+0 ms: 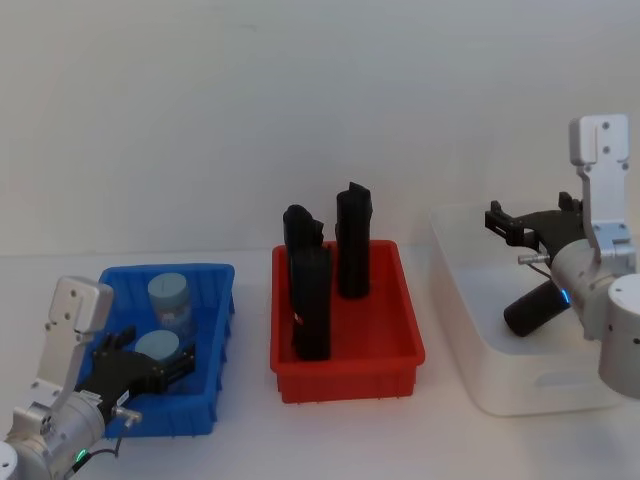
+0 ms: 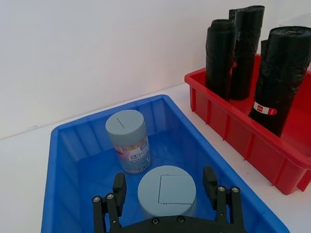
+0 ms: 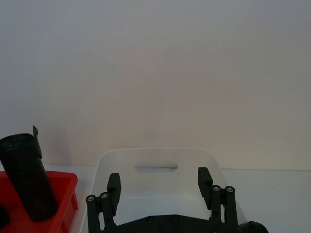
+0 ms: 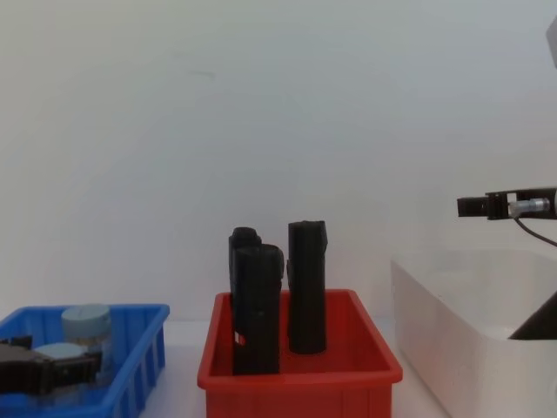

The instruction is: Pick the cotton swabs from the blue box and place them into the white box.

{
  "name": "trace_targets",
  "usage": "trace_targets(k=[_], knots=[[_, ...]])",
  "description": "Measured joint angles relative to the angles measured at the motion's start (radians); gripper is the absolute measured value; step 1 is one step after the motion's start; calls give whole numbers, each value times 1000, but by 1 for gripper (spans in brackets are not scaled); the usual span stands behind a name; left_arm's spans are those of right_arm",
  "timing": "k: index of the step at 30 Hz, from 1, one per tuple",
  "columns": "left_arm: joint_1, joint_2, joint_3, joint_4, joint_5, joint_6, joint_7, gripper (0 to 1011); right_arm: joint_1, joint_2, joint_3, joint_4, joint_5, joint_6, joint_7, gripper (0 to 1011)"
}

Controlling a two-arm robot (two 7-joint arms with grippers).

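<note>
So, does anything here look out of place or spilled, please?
Nothing stands out. Both cotton swabs stand upright in the blue box, the left end effector open around the nearer one; the right end effector hovers open over the white box.

bg: plain white wall | surf: white tabletop | light: soft, even

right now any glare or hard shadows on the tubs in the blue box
Left wrist view: soft light, no glare or hard shadow on the cotton swabs in the blue box; the open left gripper straddles the near tub. Head view: the white box, below the right gripper, barely stands out from the table.
</note>
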Motion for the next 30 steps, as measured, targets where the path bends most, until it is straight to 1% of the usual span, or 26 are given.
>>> trace_targets(k=[14,28,29,30], knots=[[-11,-4,-2,7,37,49,4,1003,0,0,0,0,0,0,0,1002],[-17,-11,-5,21,31,64,-4,1003,0,0,0,0,0,0,0,1001],[-17,-11,-5,22,30,64,-4,1000,0,0,0,0,0,0,0,1002],[-17,-11,-5,22,29,64,-5,968,0,0,0,0,0,0,0,1002]])
